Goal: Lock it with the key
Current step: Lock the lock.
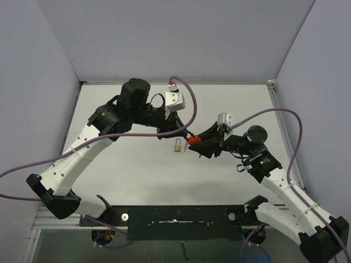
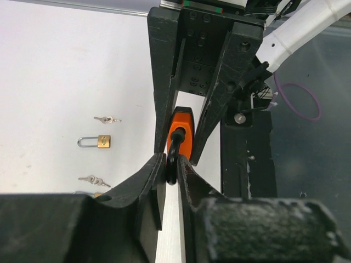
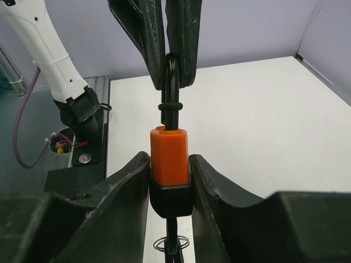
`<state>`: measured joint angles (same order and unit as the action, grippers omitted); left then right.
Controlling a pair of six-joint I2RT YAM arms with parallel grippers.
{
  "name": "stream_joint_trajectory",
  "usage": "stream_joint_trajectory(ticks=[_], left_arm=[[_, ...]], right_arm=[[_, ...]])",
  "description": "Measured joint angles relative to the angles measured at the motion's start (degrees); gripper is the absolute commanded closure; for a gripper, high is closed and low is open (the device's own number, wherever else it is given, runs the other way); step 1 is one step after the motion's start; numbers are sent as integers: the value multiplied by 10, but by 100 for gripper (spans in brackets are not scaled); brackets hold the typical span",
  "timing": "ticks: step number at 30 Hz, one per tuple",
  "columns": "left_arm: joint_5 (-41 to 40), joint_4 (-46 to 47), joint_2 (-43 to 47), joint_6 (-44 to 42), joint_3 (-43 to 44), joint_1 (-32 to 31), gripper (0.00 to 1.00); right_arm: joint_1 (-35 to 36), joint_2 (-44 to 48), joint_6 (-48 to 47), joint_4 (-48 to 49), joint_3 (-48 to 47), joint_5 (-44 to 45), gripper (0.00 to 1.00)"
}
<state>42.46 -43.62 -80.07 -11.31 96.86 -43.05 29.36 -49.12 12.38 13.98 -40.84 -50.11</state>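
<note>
While right tool [image 3: 170, 174] clamps orange padlock [image 3: 169, 147], left tool [image 2: 172, 163] pinches its shackle [image 3: 171, 93], axis running between them

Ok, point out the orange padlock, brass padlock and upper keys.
orange padlock [image 3: 170, 156]: right wrist view, orange body.
brass padlock [image 2: 103, 142]: left wrist view, brass body.
upper keys [image 2: 107, 119]: left wrist view, middle.

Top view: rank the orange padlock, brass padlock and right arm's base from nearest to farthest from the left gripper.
1. orange padlock: its shackle is in the jaws of the left gripper.
2. brass padlock: lying close by, slightly toward the near edge.
3. right arm's base: far off, in the bottom right corner.
</note>
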Motion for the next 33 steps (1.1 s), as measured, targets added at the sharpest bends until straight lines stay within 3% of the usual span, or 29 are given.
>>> stream_joint_trajectory(ticks=[2,4,7,9,33], left_arm=[[3,-3,-2,-1,4,0,99],[4,-5,-4,-1,7,-1,98],[6,-9,-6,-1,9,-1,80],[7,-9,-6,-3,10,-1,77],[8,-59,-35,-28,43,-14,81]], right_arm=[[0,0,0,0,0,1,100],[0,0,0,-1,0,2,100],[0,0,0,-2,0,2,100],[0,0,0,-2,0,2,100],[3,0,-1,-5,0,2,100]])
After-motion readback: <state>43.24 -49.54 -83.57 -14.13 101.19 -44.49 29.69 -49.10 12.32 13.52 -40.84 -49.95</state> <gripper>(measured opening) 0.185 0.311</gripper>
